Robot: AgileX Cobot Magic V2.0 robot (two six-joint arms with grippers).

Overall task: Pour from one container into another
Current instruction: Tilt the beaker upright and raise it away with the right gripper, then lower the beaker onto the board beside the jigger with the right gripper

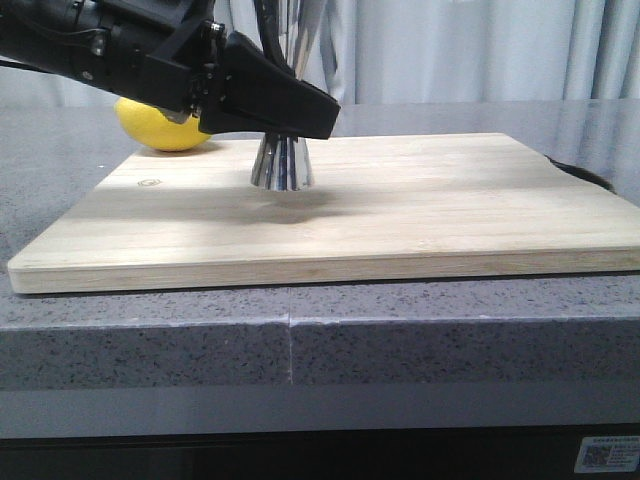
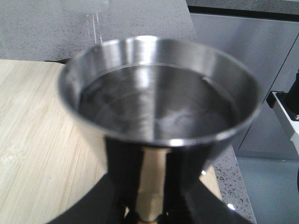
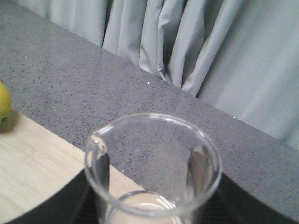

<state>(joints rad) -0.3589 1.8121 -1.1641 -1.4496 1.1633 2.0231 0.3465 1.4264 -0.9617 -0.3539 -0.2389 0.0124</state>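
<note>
The steel jigger [image 1: 281, 165] is held upright just above the wooden board [image 1: 420, 200], its narrow waist hidden by my left gripper [image 1: 290, 125], which is shut on it. In the left wrist view the jigger's upper cup [image 2: 159, 102] fills the frame and seems to hold clear liquid; the gold waist sits between my left gripper's [image 2: 150, 186] black fingers. A blurred clear shape [image 2: 85, 4] shows at that view's edge, with thin streaks below it. My right gripper [image 3: 152, 205] is shut on the clear glass beaker [image 3: 154, 154], upright with its pouring lip [image 3: 96, 142] showing. The right gripper is outside the front view.
A yellow lemon [image 1: 165, 128] lies on the grey stone counter [image 1: 450, 330] behind the board's far left corner, partly behind my left arm. It also shows as the lemon [image 3: 3, 105] in the right wrist view. Grey curtains [image 3: 210, 51] hang behind the counter.
</note>
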